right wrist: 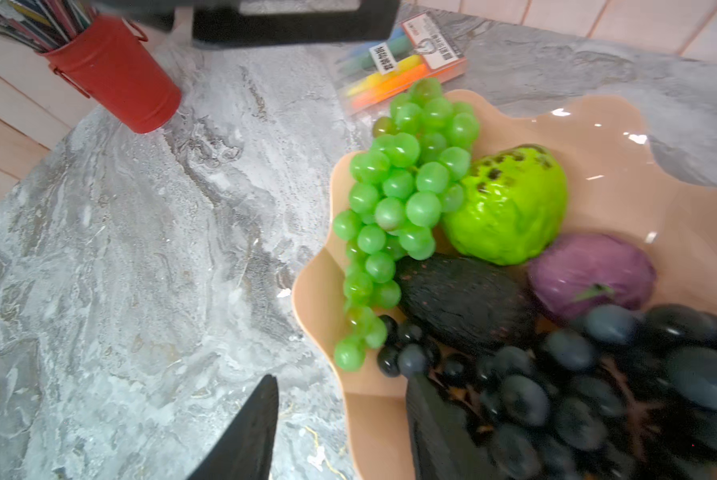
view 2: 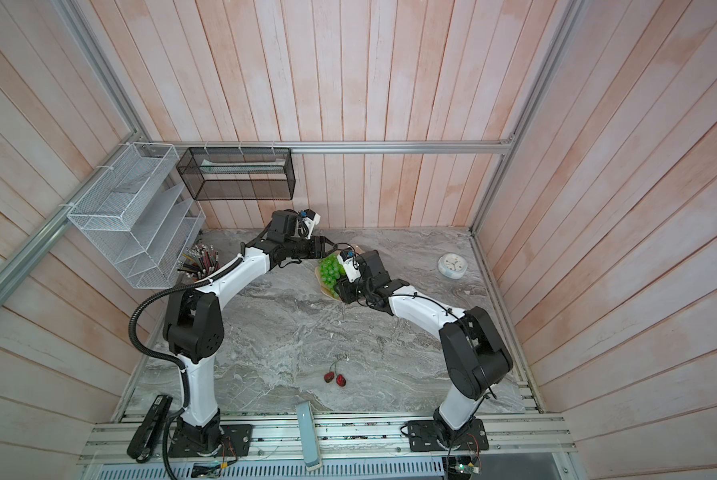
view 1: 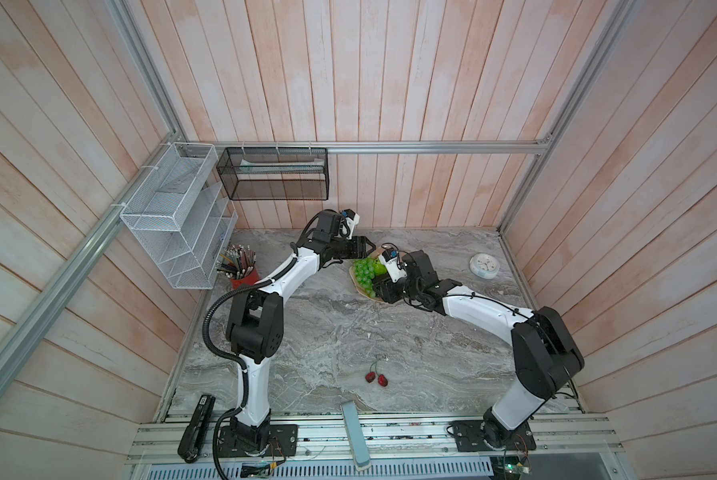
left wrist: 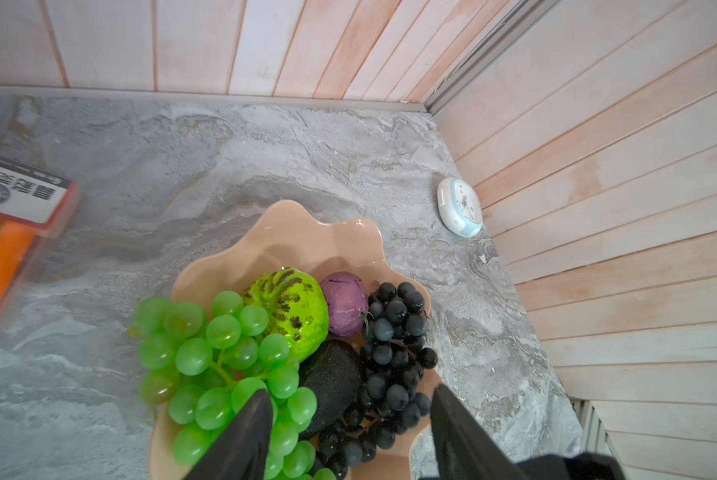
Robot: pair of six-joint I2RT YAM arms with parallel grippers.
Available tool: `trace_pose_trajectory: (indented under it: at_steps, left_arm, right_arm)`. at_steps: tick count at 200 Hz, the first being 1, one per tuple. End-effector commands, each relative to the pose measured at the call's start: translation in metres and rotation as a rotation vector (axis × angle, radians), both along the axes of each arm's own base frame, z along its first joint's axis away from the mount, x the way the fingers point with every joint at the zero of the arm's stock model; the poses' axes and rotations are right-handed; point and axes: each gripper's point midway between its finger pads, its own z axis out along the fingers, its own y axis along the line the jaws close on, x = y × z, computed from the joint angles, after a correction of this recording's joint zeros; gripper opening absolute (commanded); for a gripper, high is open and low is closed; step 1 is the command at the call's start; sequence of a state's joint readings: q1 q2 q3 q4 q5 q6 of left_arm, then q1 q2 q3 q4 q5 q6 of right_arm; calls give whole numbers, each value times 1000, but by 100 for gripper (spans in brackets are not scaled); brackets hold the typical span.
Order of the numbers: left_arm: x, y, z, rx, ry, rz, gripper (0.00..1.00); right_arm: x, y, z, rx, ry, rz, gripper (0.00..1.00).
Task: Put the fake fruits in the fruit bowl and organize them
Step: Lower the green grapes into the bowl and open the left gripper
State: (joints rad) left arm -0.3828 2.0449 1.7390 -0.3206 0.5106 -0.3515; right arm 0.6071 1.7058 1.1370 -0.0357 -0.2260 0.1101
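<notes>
in both top views the bowl (view 1: 364, 291) sits near the centre, toward the back of the grey marbled worktop (view 1: 327, 332). both arms hide most of it. only a peach strip of rim, the green grapes (view 1: 364, 270) and part of a lime ball show. the cherries (view 2: 335, 378), two red balls on thin stems, lie alone on the worktop in the lower middle, well apart from the bowl. a white clock (view 1: 483, 264) lies at the right and a red cup (view 1: 244, 277) of pencils stands at the left. the left jaws hang over the bowl's far edge and the right jaws over its near edge; i cannot tell their gap from here.

in the left wrist view the bowl (left wrist: 290, 216) is glossy peach-pink with a wavy, petal-like rim. packed together in it are translucent green grapes (left wrist: 215, 361) spilling over the rim, a bumpy lime ball (left wrist: 290, 307) flecked dark, a purple ball (left wrist: 344, 303), a rough dark avocado (left wrist: 332, 382) and blue-black dark grapes (left wrist: 394, 361). the left jaws stand wide above the fruit, holding nothing.

in the right wrist view the same five fruits fill one side of the bowl (right wrist: 598, 137), somewhat blurred. the right jaws stand apart with the rim between them. one finger is inside, just beside the dark grapes (right wrist: 577, 395), and the other is over the worktop. nothing is gripped.
</notes>
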Motion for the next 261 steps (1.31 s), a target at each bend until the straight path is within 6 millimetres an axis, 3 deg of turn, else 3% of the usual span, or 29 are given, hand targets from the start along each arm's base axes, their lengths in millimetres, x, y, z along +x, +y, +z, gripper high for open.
trace_pose_trajectory:
  at_steps: [1,52,127,149,184,231,261]
  left_arm:
    - [8,23,-19,37,48,90,66]
    - [25,49,-46,38,116,165,75]
    - [36,26,-73,-52,162,62,75]
    - [37,20,-75,-72,156,37,66]
    - [34,13,-78,-96,169,10,43]
    - [20,13,-72,-111,146,2,43]
    - [9,0,-66,-117,122,-55,46]
  right_arm:
    - [1,8,-6,-28,13,20,56]
    - [17,11,-14,-64,8,-5,60]
    - [20,10,-43,-119,68,-4,63]
    - [19,11,-48,-121,81,4,55]
    - [15,12,-54,-123,105,16,40]
    - [6,2,-54,-156,98,24,36]
    - [-2,-9,-47,-173,83,13,39]
